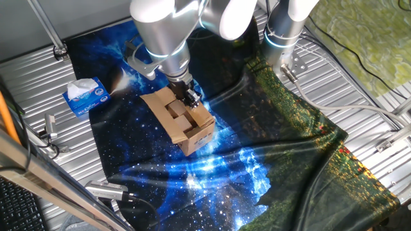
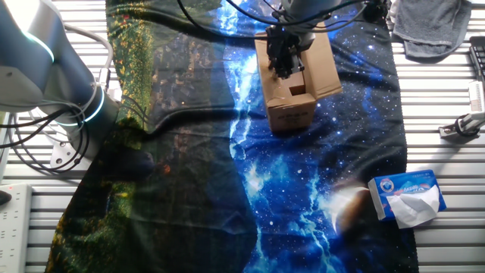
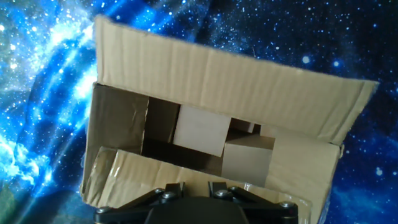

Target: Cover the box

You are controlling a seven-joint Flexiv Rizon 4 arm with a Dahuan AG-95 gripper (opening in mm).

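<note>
The box (image 1: 192, 131) is a small brown cardboard carton standing on the starry blue cloth (image 1: 212, 173). Its top is partly open, and two inner flaps lie folded down over the opening. In the hand view one long flap (image 3: 230, 71) stands up on the far side of the box (image 3: 118, 118), while the near flap (image 3: 143, 171) lies under the hand. My gripper (image 1: 191, 97) is over the box's top near its far edge, fingers close together and holding nothing. From the other side the gripper (image 2: 284, 64) points down into the top of the box (image 2: 292, 114). Only the finger roots of the gripper (image 3: 193, 186) show in the hand view.
A blue-and-white tissue box (image 1: 87, 96) lies left of the carton, partly on the cloth, and the tissue box (image 2: 405, 196) shows at the lower right from the other side. The arm's base (image 1: 282, 32) stands at the back. A grey towel (image 2: 432, 23) and metal clamps (image 1: 48, 131) sit at the table's edges.
</note>
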